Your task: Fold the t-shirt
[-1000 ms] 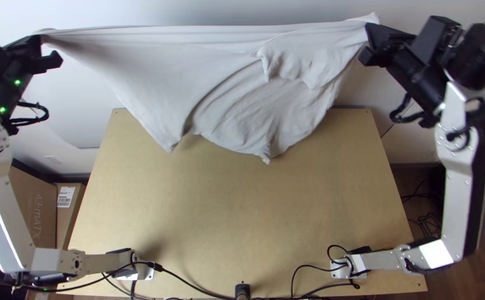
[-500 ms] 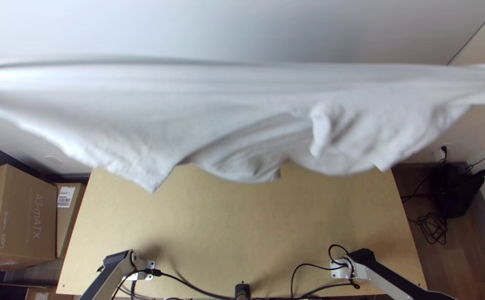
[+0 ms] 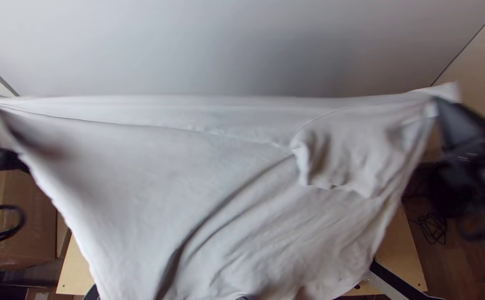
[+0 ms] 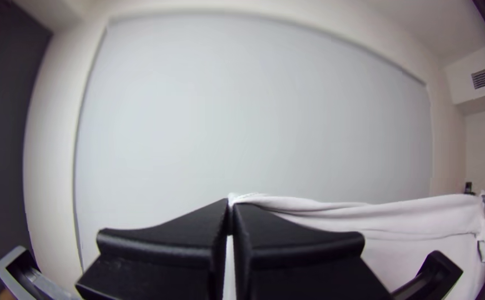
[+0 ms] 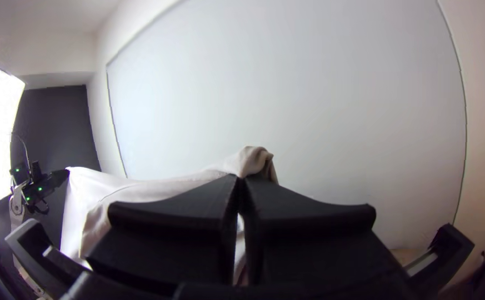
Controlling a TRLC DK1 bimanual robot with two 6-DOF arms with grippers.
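- Pale wall panel (image 3: 242,61) behind everything, and high in front of it the two arms are working as a pair.
- At the left gripper (image 4: 230,206), the black fingers are clenched on a bunched end of the cloth; the right gripper (image 5: 240,181) has its own pinch at the opposite end.
- Between them hangs the t-shirt (image 3: 198,183), its upper edge pulled nearly straight from one to the other, running side to side. Neither arm is nearer; each has an end.
- From that line the body drops, creased, with a loose flap toward the right arm's side.
- Both arms are raised and spread wide, their grippers out past the side edges of the bench (image 3: 75,272), whose near corners peek out beyond the cloth.
- I'd guess they'll lower it together, hem first, keeping that line level; uneven lowering could bunch it.
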